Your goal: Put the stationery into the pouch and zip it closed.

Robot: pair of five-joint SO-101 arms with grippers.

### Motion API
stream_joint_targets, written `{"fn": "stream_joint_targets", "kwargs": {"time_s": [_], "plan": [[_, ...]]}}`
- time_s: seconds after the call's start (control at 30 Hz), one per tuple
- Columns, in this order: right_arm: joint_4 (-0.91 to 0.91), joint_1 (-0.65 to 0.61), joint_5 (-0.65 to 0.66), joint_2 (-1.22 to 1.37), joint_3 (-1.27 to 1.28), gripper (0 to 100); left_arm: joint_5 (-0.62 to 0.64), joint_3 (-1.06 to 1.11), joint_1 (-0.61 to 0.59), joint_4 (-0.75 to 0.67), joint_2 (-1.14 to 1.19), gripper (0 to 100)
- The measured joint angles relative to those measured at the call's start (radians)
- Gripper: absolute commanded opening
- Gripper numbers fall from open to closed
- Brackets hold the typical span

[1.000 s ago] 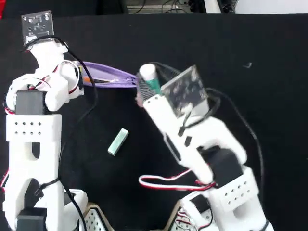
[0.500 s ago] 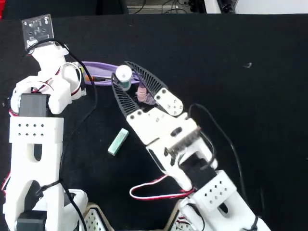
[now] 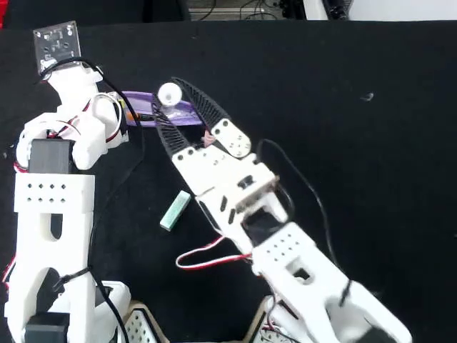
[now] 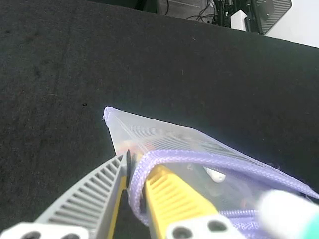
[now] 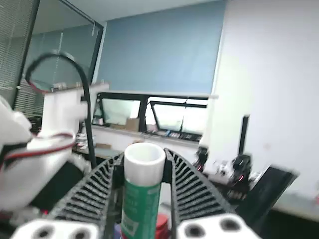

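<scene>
Since a second ago the right hand (image 3: pixel 165 95) has swung further out over the pouch (image 4: pixel 164 137), closed around the glue stick (image 5: pixel 142 199). Left hand (image 4: pixel 133 167) pinches the pouch's purple rim. A pale green eraser (image 3: pixel 175 210) lies on the bench (image 3: pixel 357 143), apart from both.

Black table (image 3: pixel 371 179): mint eraser (image 3: pixel 175 210) lying flat, purple-trimmed pouch (image 4: pixel 169 139) beyond it

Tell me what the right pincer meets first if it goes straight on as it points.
Probably nothing near: the right pincer, shut on the glue stick, points across the pouch with the left arm off to one side. Height over the pouch is unclear.
</scene>
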Motion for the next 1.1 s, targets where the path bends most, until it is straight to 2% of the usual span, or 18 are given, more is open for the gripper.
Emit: {"fn": "stream_joint_targets", "kwargs": {"time_s": [0.23, 0.43, 0.63, 0.77, 0.93, 1.1], "plan": [[-0.015, 0.0, -0.066, 0.064, -0.002, 1.1, 0.0, 0.0, -0.003, 0.0, 0.0, 3], [0.107, 0.006, -0.068, 0.18, -0.055, 2.1, 0.0, 0.0, -0.005, 0.0, 0.0, 3], [0.118, 0.011, -0.066, 0.279, -0.109, 25.6, 0.0, 0.0, -0.006, 0.0, 0.0, 3], [0.126, 0.011, -0.069, 0.275, -0.109, 28.6, 0.0, 0.0, -0.006, 0.0, 0.0, 3], [0.218, 0.011, -0.069, 0.138, -0.109, 28.6, 0.0, 0.0, -0.009, 0.0, 0.0, 3], [0.499, 0.06, -0.069, -0.133, -0.109, 28.6, 0.0, 0.0, -0.074, 0.0, 0.0, 3]]}}
